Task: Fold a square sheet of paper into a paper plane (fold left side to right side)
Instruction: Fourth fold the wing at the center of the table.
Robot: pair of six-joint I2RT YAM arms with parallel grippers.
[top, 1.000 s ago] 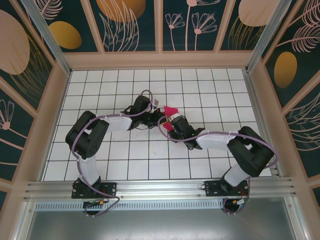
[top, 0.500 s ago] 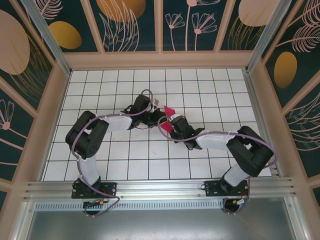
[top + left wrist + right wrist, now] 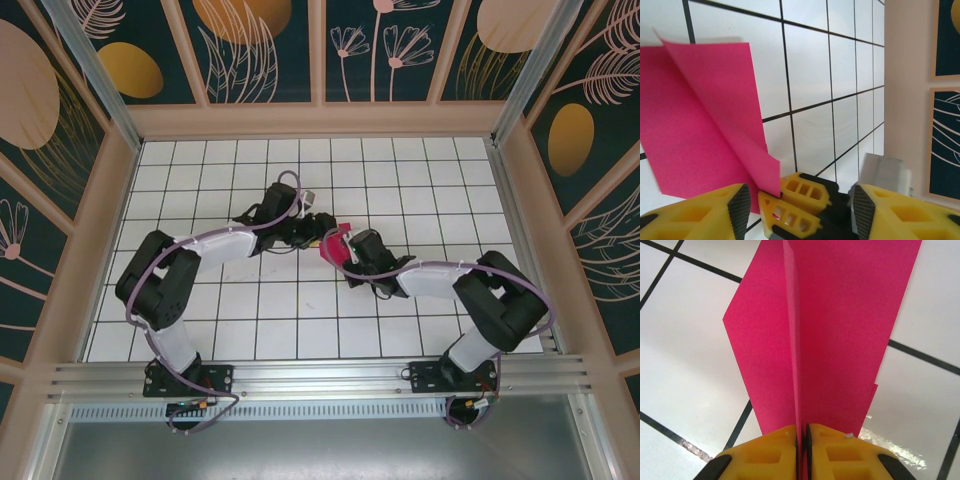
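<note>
White gridded worktop (image 3: 250,320), patterned walls around. Paper plane (image 3: 333,247) sits mid-worktop between the arms, folded, centre ridge raised. Right gripper (image 3: 801,440): jaws clamped on that ridge. Left gripper (image 3: 800,202): jaws apart by a paper corner. Main folds look done; wing shaping probably remains.

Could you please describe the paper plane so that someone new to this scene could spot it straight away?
Start at the white tiled table and look to its middle, where the two arms reach toward each other. The paper plane lies there, its raised centre ridge pinched in the right gripper. It is a bright magenta-pink folded sheet, unlike the white tiles and dark arms around it.
</note>
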